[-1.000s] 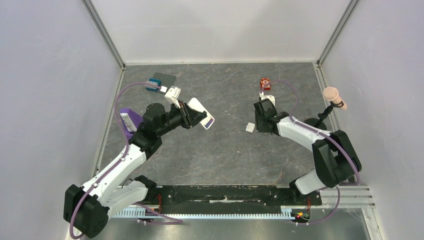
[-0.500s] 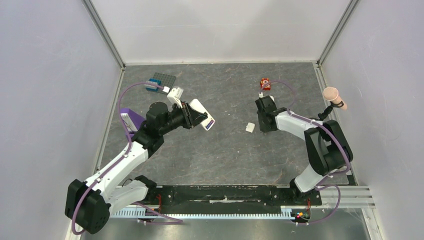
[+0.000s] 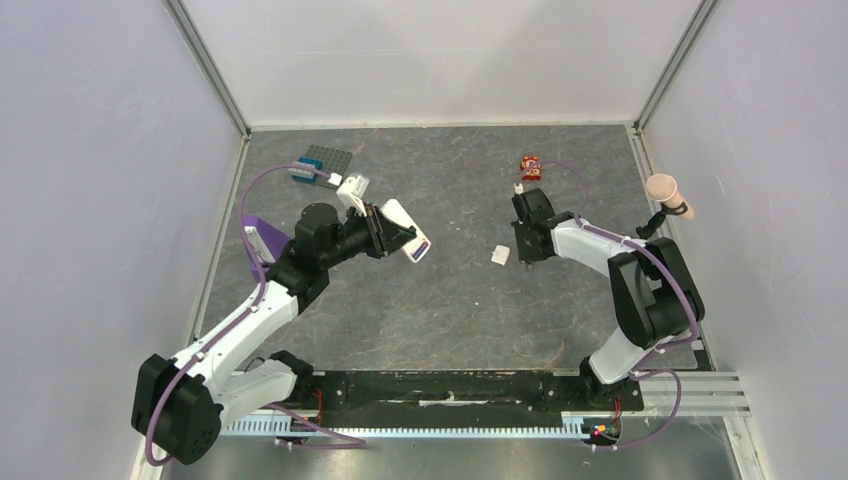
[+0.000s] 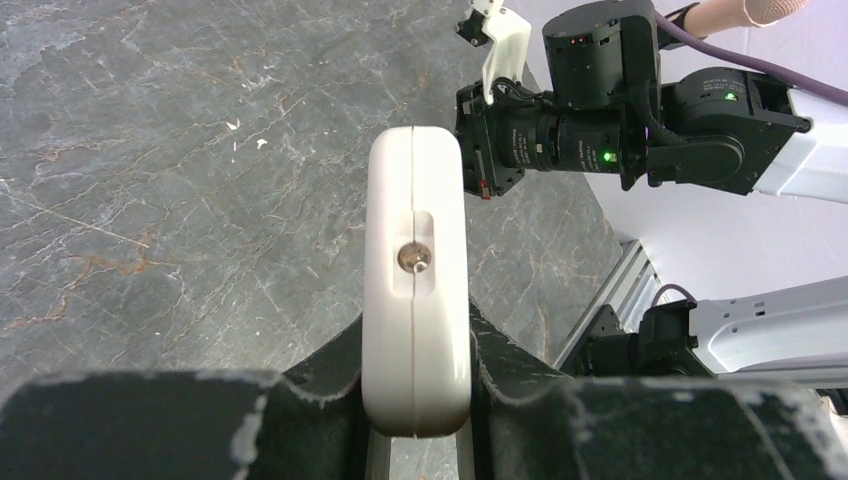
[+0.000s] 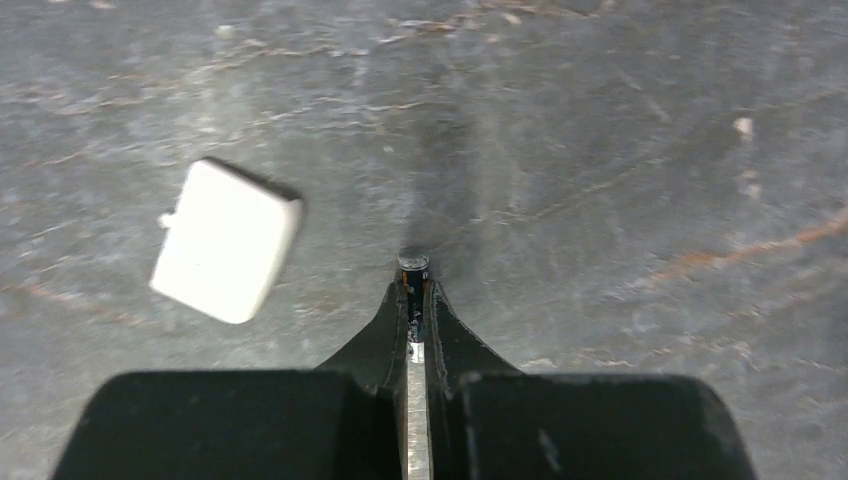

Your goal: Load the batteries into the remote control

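Evidently the left arm's jaws are clamped on the sides of the remote control, holding it off the bench left of centre in the overhead view, one end turned toward the right arm, presumably so a cell can be fed in. The right arm's jaws are pinched shut on a thin dark battery near a small white piece lying on the bench; the second battery is already in the remote's open compartment.
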